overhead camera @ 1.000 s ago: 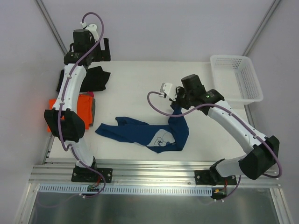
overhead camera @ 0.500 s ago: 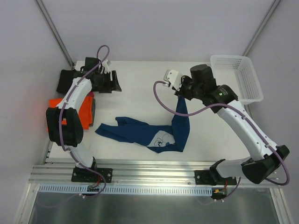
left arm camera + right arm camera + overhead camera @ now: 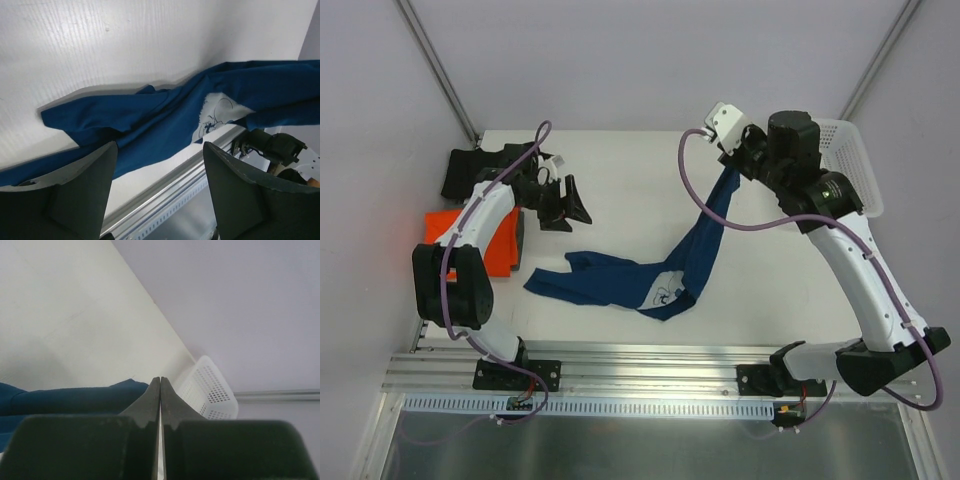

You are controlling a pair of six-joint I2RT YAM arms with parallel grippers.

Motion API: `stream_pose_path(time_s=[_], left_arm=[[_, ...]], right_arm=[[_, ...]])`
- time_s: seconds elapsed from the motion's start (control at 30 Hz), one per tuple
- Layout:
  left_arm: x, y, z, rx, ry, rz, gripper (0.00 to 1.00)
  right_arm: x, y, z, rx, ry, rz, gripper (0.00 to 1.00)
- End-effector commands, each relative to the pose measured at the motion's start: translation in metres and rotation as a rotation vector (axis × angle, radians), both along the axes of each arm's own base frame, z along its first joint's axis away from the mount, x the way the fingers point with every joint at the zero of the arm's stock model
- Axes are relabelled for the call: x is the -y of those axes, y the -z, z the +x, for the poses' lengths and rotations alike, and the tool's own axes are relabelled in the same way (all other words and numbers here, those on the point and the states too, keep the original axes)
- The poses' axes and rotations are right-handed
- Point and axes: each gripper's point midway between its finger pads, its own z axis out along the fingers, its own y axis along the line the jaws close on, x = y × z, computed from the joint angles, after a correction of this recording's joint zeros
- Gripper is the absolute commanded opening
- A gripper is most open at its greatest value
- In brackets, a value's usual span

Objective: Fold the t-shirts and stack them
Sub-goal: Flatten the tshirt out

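Observation:
The navy blue t-shirt point(image 3: 620, 285) with a small white print lies crumpled at the table's front middle. One end of it is pulled up in a taut strip to my right gripper point(image 3: 732, 168). That gripper is shut on the cloth and held high near the back right. In the right wrist view the fingers point(image 3: 150, 400) are pressed together, with navy cloth point(image 3: 70, 399) at their left. My left gripper point(image 3: 572, 210) is open and empty, just above the shirt's left end point(image 3: 150, 120). The orange t-shirt point(image 3: 440, 222) and the black t-shirt point(image 3: 460, 172) lie folded at the far left.
The white lattice basket point(image 3: 855, 190) stands at the back right, partly behind my right arm, and shows in the right wrist view point(image 3: 210, 390). The metal rail point(image 3: 640, 365) runs along the table's front edge.
My right gripper has risen and moved back and right, pulling the navy shirt's end up. My left gripper has left the black shirt and moved right and forward toward the navy shirt.

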Motion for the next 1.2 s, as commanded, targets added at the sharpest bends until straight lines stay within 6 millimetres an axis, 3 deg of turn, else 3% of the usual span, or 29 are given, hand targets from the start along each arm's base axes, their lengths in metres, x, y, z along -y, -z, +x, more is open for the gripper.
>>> stream_pose_path(time_s=[0.0, 0.13, 0.27, 0.6, 0.9, 1.07, 1.17], left_arm=[[0.018, -0.003, -0.018, -0.074, 0.035, -0.085, 0.7], [0.024, 0.021, -0.036, -0.204, 0.041, -0.125, 0.66], [0.026, 0.03, -0.051, -0.262, 0.047, -0.141, 0.62], [0.022, 0.05, -0.062, -0.356, 0.095, -0.112, 0.61], [0.02, 0.07, -0.061, -0.439, 0.076, -0.094, 0.61], [0.019, 0.078, -0.048, -0.443, 0.065, -0.074, 0.6], [0.021, 0.084, -0.037, -0.448, 0.059, -0.07, 0.54]], right_arm=[[0.004, -0.042, 0.02, 0.128, 0.054, 0.051, 0.01], [0.002, -0.042, 0.031, 0.126, 0.068, 0.046, 0.01], [0.005, -0.036, 0.034, 0.117, 0.085, 0.031, 0.01], [0.006, -0.034, 0.041, 0.119, 0.092, 0.018, 0.01], [0.008, -0.039, 0.045, 0.131, 0.101, 0.017, 0.01], [0.01, -0.035, 0.043, 0.122, 0.103, 0.019, 0.01], [0.011, -0.032, 0.041, 0.117, 0.104, 0.016, 0.01]])
